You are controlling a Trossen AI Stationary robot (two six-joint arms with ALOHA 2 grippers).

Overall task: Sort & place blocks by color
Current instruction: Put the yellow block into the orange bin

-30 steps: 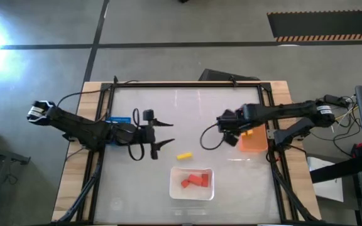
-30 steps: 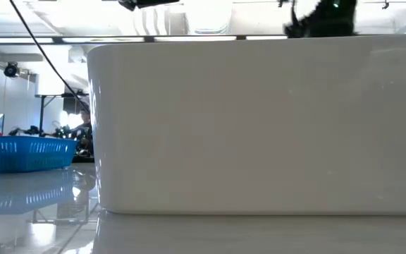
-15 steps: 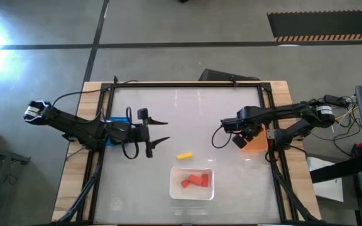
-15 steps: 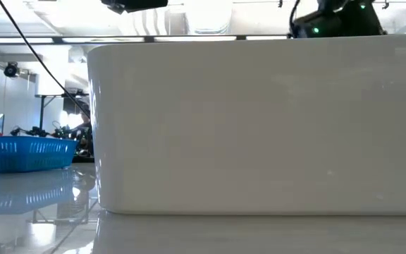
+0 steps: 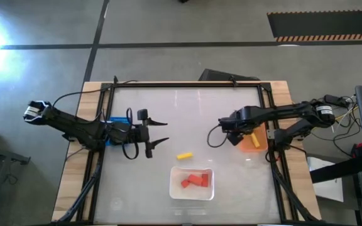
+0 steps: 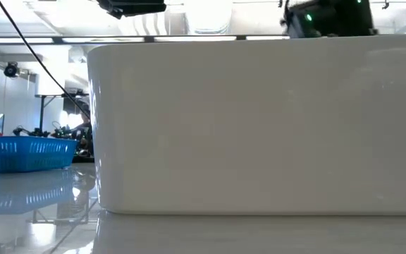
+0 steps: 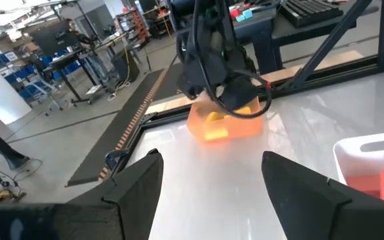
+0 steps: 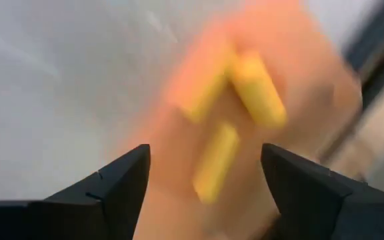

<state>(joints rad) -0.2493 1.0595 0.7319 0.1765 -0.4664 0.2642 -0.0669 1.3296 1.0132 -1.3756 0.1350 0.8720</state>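
**Two open grippers, one over the orange bin**

Two fingers of the right gripper stand spread wide with nothing between them; beyond them lie three yellow blocks inside the orange bin, blurred in that wrist view. From above, the right gripper hangs over the bin's inner edge, and the orange bin sits close against the table's right frame rail, so there is little room on that side.

Across the table, the left gripper is also released, its two fingers parted and holding nothing, pointing toward the middle of the table. Behind its arm, part of a blue bin shows by the left rail; in the low view the blue bin stands well apart from the tray.

Between the grippers the white tabletop is bare toward the far edge. One yellow block lies alone on the table, just beyond the far rim of the white tray. The tray sits near the front edge and holds red blocks lying close together. In the low view the tray's wall fills most of the picture and hides what lies behind it.
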